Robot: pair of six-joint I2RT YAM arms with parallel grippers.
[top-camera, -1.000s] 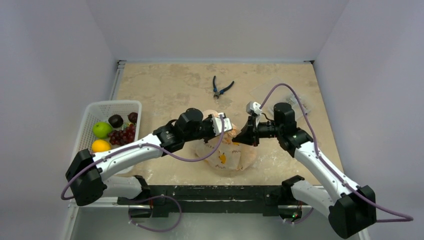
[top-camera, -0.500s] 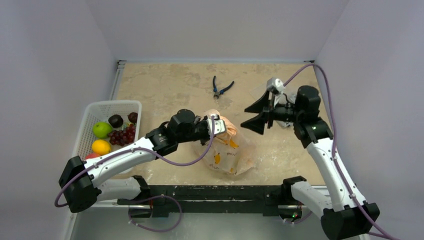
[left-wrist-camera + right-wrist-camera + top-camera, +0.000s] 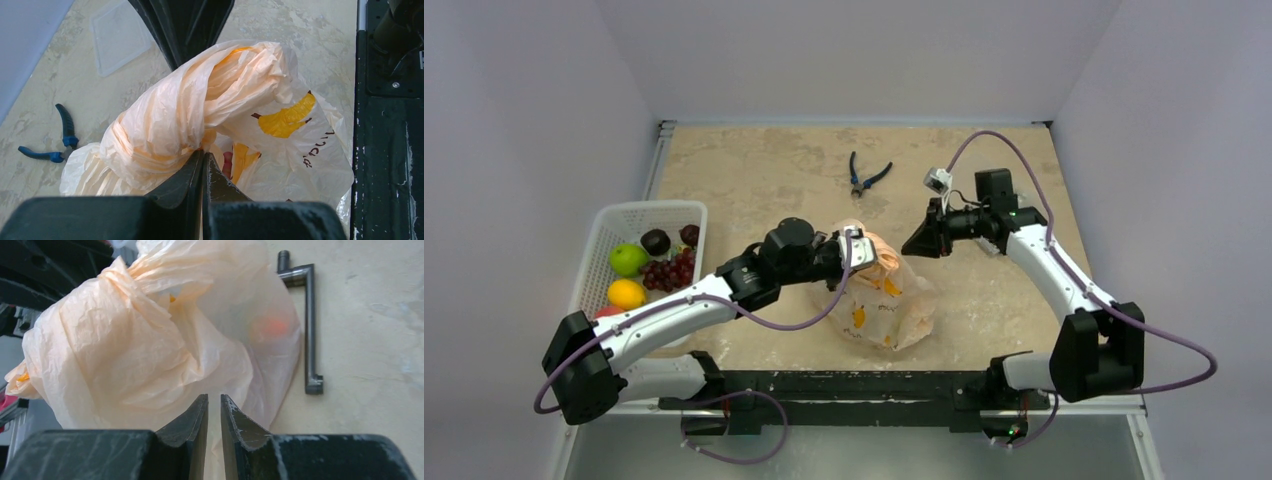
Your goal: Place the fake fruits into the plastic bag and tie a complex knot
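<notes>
Top view: plastic bag [image 3: 889, 305] sits on the bench [image 3: 754, 180] between the arms. Left gripper [image 3: 861, 249] clamps its bunched top. Right gripper [image 3: 921, 241] is just right of the bunch, apart from it, pointing at it. Fruits [image 3: 669, 272] lie in the basket [image 3: 649, 208], far left.

Left wrist: left gripper pinched tight on twisted handles [image 3: 165, 115], which run up-right.

Right wrist: right gripper at a narrow slit, nothing seen in it, bag straight ahead.

Bag [image 3: 889, 305] ctr table [image 3: 754, 180], basket [image 3: 652, 207] w/ fruits [image 3: 628, 259] far left, pliers [image 3: 865, 177] behind (toward back wall)
</notes>
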